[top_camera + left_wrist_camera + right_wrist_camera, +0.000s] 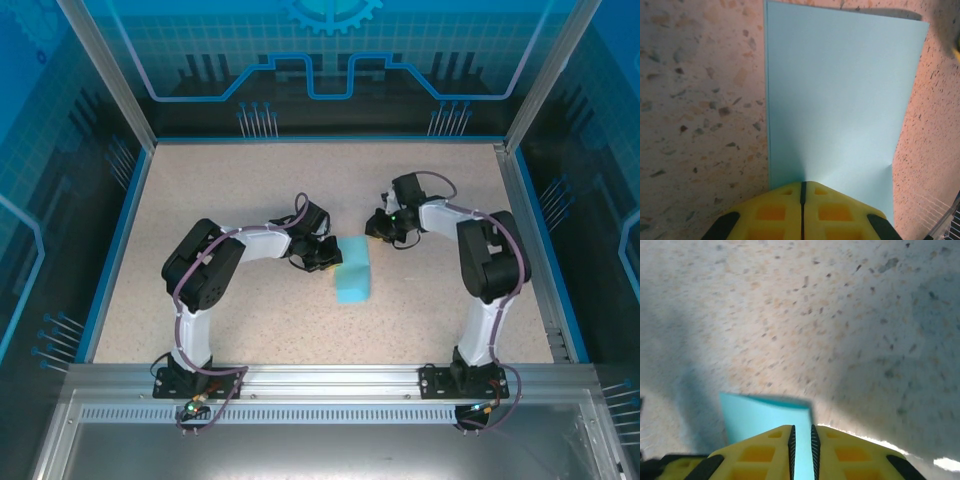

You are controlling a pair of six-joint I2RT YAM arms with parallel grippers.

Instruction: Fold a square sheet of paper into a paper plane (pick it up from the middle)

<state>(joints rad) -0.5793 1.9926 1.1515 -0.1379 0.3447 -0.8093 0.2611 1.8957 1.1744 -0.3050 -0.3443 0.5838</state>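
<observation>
My left gripper (325,256) sits at the left edge of the square sheet of paper (353,272), which lies about mid-table (250,180), between my two hands. From above the sheet reads as an oblong, longer from near to far than from left to right, not as a square. I cannot count its layers. In my left wrist view the yellow fingers (775,210) meet along a thin dark seam, so that hand is closed tight. Their tips cover the nearest strip of the sheet, and faint creases fan out from them. Whether the paper is pinched between them or only pressed under them is hidden. That view cuts off the sheet's corner beside my fingers, and a blurred yellow patch (956,47) at the frame's right side is too cropped to name.

My right gripper (383,230) is at the far right corner of the sheet. Its wrist view is soft and shadowed. The fingers (757,452) stand narrow, with a slim slit between them, and cyan shows through that slit. I cannot tell whether the paper is clamped there or merely seen behind the gap. Only a small blurred piece of the sheet shows beyond the fingertips, toward the left of the frame.
</observation>
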